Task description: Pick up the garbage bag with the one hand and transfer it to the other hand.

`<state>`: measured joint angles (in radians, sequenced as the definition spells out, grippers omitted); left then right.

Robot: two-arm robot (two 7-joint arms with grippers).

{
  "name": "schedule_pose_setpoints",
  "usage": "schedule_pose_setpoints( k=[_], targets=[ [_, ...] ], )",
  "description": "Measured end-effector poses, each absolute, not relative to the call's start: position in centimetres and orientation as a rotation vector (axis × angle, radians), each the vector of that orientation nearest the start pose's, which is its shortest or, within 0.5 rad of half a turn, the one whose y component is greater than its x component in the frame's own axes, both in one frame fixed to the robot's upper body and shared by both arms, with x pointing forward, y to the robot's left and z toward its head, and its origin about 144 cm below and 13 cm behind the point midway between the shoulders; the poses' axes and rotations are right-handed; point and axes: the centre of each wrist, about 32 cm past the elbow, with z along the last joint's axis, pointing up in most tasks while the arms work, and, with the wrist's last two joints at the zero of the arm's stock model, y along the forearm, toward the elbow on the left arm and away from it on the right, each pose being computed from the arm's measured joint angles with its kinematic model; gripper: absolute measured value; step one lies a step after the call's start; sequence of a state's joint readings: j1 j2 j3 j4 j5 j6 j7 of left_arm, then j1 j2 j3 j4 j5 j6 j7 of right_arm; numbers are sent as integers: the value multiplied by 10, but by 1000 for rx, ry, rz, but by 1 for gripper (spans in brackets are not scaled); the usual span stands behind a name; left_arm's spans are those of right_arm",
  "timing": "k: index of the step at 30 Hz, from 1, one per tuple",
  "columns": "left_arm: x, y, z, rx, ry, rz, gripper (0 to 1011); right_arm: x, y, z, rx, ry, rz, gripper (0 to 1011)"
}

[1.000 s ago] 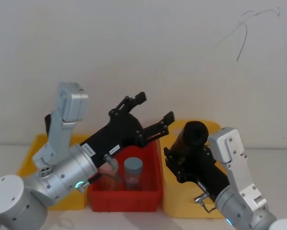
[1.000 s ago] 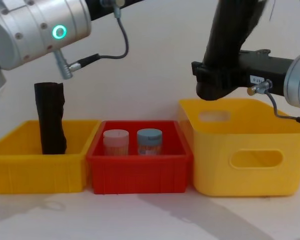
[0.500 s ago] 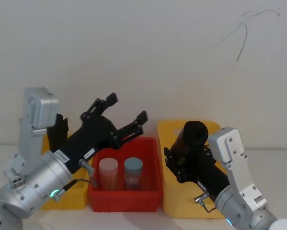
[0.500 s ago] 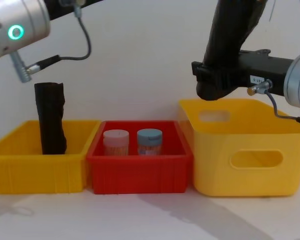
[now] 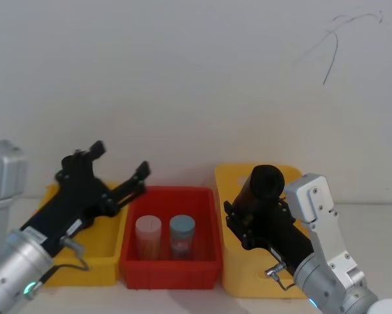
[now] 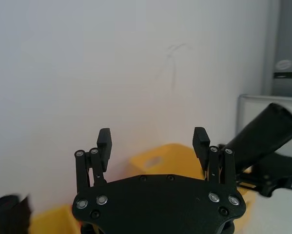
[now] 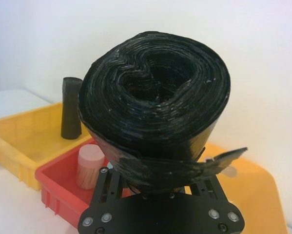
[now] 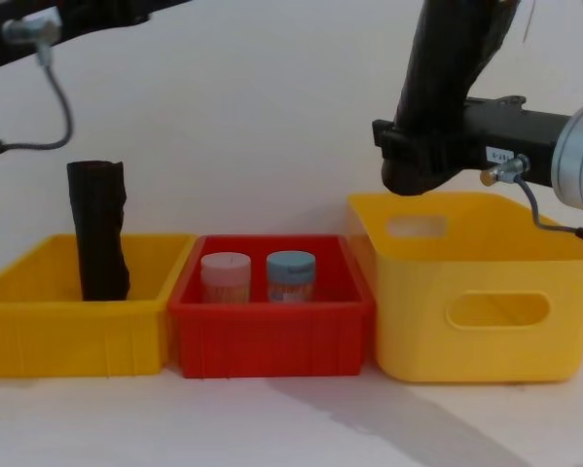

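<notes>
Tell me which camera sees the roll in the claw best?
The right wrist view: the garbage bag, in the right gripper, looms close, rolled end forward. Head, chest and left wrist views show it farther off.

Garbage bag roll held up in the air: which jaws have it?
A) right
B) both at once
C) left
A: the right gripper is shut on the garbage bag above the tall yellow bin, and the left gripper has its jaws open and empty, well apart from the roll.
</notes>
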<state>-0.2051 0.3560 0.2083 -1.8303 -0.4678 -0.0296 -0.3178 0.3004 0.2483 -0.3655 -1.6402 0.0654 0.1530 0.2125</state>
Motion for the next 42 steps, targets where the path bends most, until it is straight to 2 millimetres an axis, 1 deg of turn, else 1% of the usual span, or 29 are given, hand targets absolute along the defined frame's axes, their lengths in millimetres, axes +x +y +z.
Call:
schedule_pose_setpoints(
  k=[4,5,6,10,14,23,28,34,38,39,42],
  targets=[
    [474,250,1279,-316,-255,987,1001,512,-182,1247,-99,-288,-1023,572],
    [468,256,1276,-306,-254,1025,1001,512,-182,1247,-99,-288,-1023,572],
    [468,256,1276,-306,-254,1025,1001,512,-182,1247,-99,-288,-1023,572],
    [456,267,1268,-283,-248,1093,1001,512,-182,1247,-99,-288,-1023,572],
    [450,274,1264,-266,-245,1132,1001,512,-182,1247,-99,-288,-1023,572],
    [440,284,1257,-237,-240,1179,1002,513,-181,1246,-96,-282,-1033,572],
    [438,287,1254,-228,-239,1194,1001,518,-181,1246,-100,-276,-1055,572],
    [434,290,1252,-218,-237,1208,1001,533,-179,1247,-120,-256,-1102,572],
    [434,291,1252,-215,-237,1213,1001,549,-177,1247,-142,-240,-1137,572],
    [433,291,1251,-214,-237,1214,1001,556,-176,1247,-151,-232,-1148,572],
    [433,292,1251,-213,-237,1216,1001,567,-174,1249,-162,-226,-1166,572]
  ],
)
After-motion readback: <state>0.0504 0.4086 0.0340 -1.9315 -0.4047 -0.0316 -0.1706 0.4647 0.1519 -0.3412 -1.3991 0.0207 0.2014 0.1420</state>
